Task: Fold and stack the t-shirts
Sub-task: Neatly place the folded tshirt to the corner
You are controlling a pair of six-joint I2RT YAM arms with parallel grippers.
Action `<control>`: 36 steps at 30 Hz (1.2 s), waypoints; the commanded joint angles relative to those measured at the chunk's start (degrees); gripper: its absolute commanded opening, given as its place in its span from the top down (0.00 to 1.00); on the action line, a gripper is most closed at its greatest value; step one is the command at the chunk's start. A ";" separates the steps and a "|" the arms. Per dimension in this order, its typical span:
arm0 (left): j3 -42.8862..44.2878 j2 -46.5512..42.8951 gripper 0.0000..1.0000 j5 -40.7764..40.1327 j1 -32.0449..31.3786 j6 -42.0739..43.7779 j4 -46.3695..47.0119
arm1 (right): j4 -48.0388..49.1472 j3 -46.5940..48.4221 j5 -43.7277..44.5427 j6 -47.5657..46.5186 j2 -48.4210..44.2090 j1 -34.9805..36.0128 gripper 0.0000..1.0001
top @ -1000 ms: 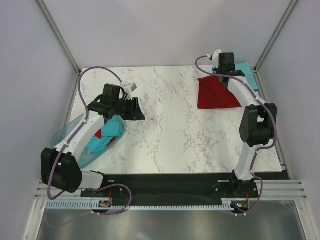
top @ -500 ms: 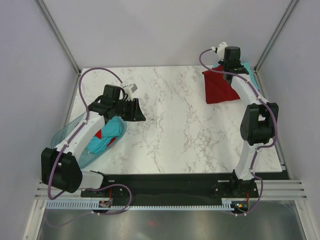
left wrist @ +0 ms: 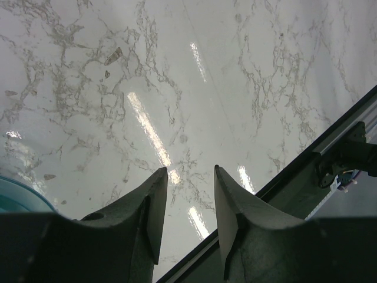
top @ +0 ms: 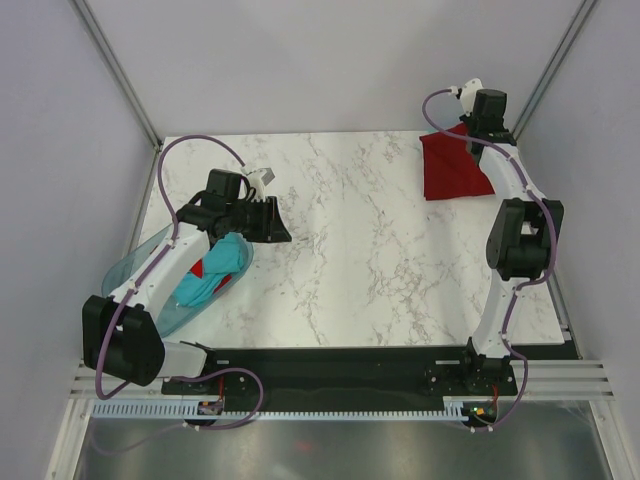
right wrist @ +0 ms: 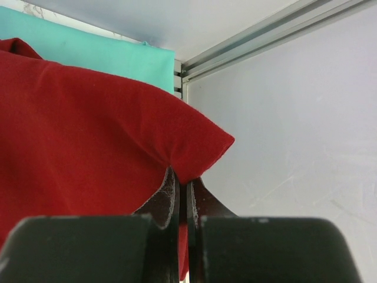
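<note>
Surface: we see a white marble table inside grey walls.
Right claw: our right gripper is clenched on a fold of the dark red t-shirt at the far right corner, close to the folded teal t-shirt.
Left claw: our left gripper stands parted and grasps nothing.
Basin: the plastic basin holds a crumpled teal tee and some red cloth.
Progress: we judge one tee laid down, the red one arriving, and the basin's contents left to fold.
</note>
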 commanded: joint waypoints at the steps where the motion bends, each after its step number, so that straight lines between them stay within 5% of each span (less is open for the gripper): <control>1: -0.01 -0.33 0.55 -0.23 -0.23 1.99 2.01 | 5.22 2.94 -1.94 1.33 -0.04 0.35 1.00; 8: -0.10 -0.50 0.55 -0.41 -0.32 1.99 1.93 | 10.59 -1.90 -3.79 3.09 -5.49 -0.18 1.00; 36: -0.45 -0.77 0.55 -0.94 -0.41 2.16 2.01 | 14.10 3.37 -8.27 9.77 2.32 -4.75 1.00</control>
